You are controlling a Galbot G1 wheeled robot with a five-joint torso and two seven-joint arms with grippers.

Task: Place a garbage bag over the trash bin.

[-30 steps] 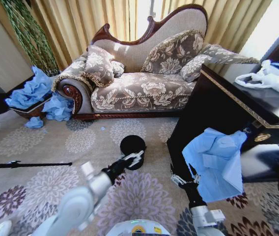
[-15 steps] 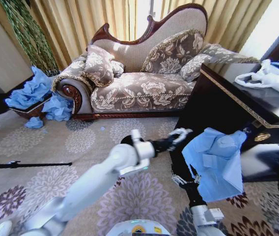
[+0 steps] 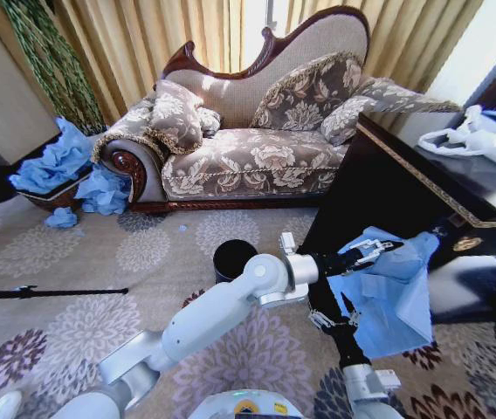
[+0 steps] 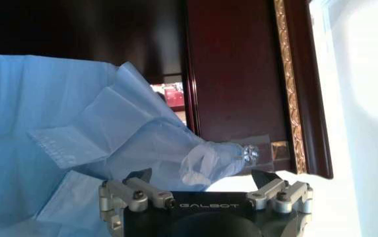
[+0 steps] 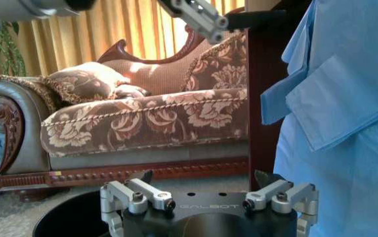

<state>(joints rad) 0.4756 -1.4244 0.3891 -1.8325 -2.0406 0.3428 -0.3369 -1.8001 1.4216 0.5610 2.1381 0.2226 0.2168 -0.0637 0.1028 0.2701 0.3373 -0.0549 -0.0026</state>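
The light-blue garbage bag (image 3: 389,292) hangs crumpled against the front of the dark cabinet; what holds it up I cannot tell. My left gripper (image 3: 373,252) reaches across to the bag's upper edge and is open, with a fold of the bag (image 4: 76,148) between its spread fingers in the left wrist view (image 4: 202,175). My right gripper (image 3: 334,316) stands open just below and left of the bag, and the bag (image 5: 347,123) hangs beside one finger, not between them (image 5: 202,177). The black trash bin (image 3: 233,258) stands on the carpet, partly behind my left arm, and its rim (image 5: 76,217) lies to the left of the right gripper.
The dark wooden cabinet (image 3: 379,188) with white plastic bags (image 3: 484,140) on top closes off the right. A patterned sofa (image 3: 248,157) lines the back. Blue plastic sheets (image 3: 56,166) are heaped at the left. A black rod (image 3: 47,292) lies on the carpet.
My left arm has swung from over the bin up and to the right, and its gripper now reaches the bag's upper edge. The right arm and the bag have stayed put.
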